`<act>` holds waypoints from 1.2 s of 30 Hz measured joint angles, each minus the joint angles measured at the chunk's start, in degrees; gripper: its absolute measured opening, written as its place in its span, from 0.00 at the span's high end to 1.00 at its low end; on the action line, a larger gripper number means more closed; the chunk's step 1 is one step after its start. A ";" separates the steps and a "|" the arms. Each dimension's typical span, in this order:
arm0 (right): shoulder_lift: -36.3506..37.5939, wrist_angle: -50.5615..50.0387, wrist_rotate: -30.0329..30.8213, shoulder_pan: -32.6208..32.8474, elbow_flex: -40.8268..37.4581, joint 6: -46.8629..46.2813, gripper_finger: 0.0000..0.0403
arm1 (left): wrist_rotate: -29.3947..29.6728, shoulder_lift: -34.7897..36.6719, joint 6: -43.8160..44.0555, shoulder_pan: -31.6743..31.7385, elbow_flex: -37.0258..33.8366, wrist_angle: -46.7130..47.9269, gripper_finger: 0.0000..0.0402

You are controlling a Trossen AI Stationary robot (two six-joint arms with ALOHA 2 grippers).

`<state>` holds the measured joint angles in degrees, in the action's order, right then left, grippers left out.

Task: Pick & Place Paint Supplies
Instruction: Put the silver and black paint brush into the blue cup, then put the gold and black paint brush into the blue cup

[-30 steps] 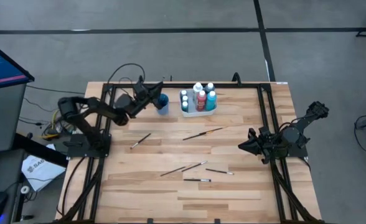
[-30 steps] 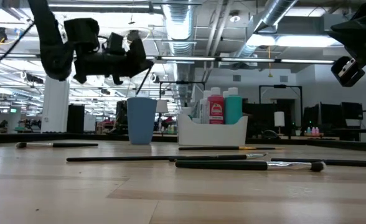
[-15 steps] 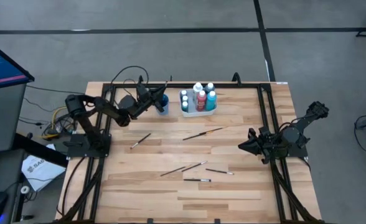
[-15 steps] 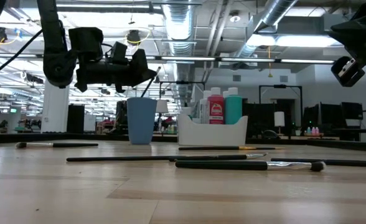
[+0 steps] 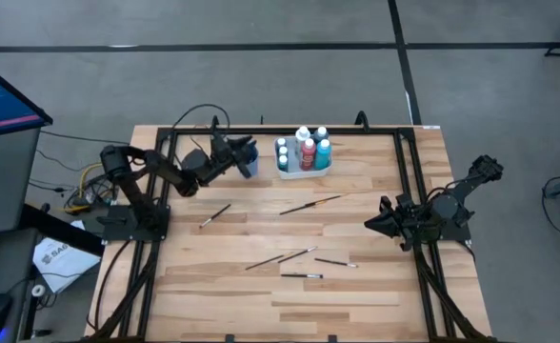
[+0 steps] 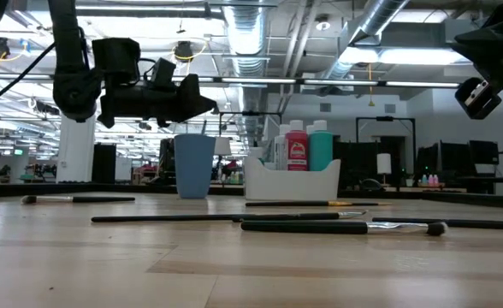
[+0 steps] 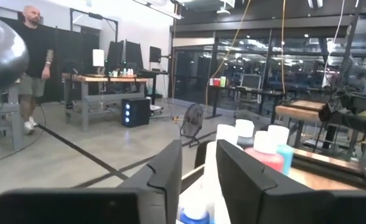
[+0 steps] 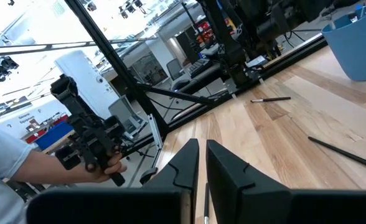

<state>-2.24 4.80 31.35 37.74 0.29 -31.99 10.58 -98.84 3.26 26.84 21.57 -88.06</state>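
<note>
Six thin dark-handled paintbrushes lie flat on the wooden table (image 5: 213,295). The nearest paintbrush (image 5: 215,215) to the left gripper (image 5: 234,152) lies below the jaws and back toward the arm's base, long axis diagonal. The others, e.g. a long brush (image 5: 310,204) and a short brush (image 5: 302,275), are further toward table centre.

The left gripper hangs in the air at the blue cup (image 5: 249,165), w/ fingers parted by a narrow gap and nothing between them. The right gripper (image 5: 375,225) waits at the other side, jaws clenched on nothing, nearer to the centre brushes.

The paint bottles (image 5: 308,151) stand upright in the white tray (image 6: 291,180), just beside the cup: smooth plastic, round white caps. The brushes are slim, rigid and low, so I judge a pick needs the jaws across the handle, not along it.
</note>
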 joint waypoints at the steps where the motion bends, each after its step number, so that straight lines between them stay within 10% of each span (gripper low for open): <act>1: 0.00 0.01 0.00 -0.02 -0.02 0.00 0.94 | 0.01 0.36 0.02 -0.43 -0.03 0.25 0.75; 6: 0.00 0.00 0.00 0.00 -0.02 -0.02 0.94 | 0.07 7.07 -1.11 -5.91 1.26 4.87 0.72; 17: 0.02 0.01 0.00 -0.01 -0.02 -0.02 0.94 | -0.20 15.28 -0.98 -22.52 23.02 63.25 0.72; 36: 0.02 0.02 0.00 -0.02 0.00 -0.01 0.94 | -1.81 -13.22 5.69 -23.86 41.30 66.39 0.72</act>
<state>-2.22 4.82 31.35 37.72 0.29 -31.99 8.77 -112.06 8.95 2.98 62.87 -21.67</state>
